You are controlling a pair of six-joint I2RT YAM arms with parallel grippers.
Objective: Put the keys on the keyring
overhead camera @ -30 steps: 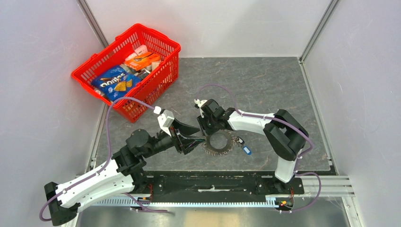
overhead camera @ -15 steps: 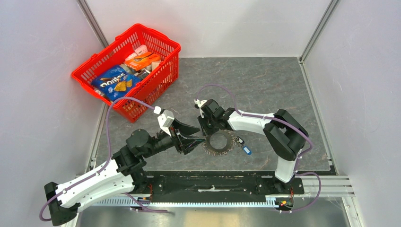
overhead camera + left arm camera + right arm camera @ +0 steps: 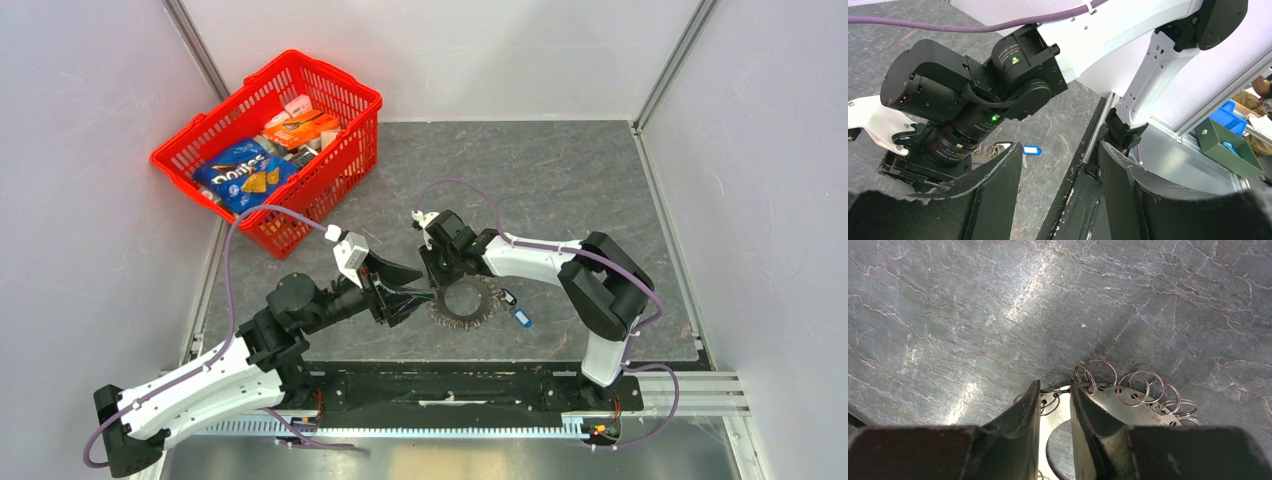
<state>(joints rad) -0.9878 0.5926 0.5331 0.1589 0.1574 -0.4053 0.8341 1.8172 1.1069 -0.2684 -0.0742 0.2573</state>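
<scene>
A flat metal ring with small split rings round its rim lies like a toothed wheel on the mat, with a small blue-tagged key (image 3: 520,318) just to its right. In the right wrist view the wheel's centre is a flat metal plate (image 3: 1128,405) with holes and several small split keyrings (image 3: 1100,371) along its rim. My right gripper (image 3: 1055,390) is over that rim, its tips pinching one thin split ring edge-on. My left gripper (image 3: 422,290) hovers open at the wheel's left side, holding nothing. The left wrist view shows the blue tag (image 3: 1032,149) beyond its fingers (image 3: 998,190) and the right wrist above.
A red basket (image 3: 340,77) with snack packs stands at the back left. The black base rail (image 3: 450,385) runs along the near edge. Grey walls enclose the mat on the left, right and back.
The right jaws have narrowed onto the small split ring at the plate's rim. Both arms and the keys stay where they were.
</scene>
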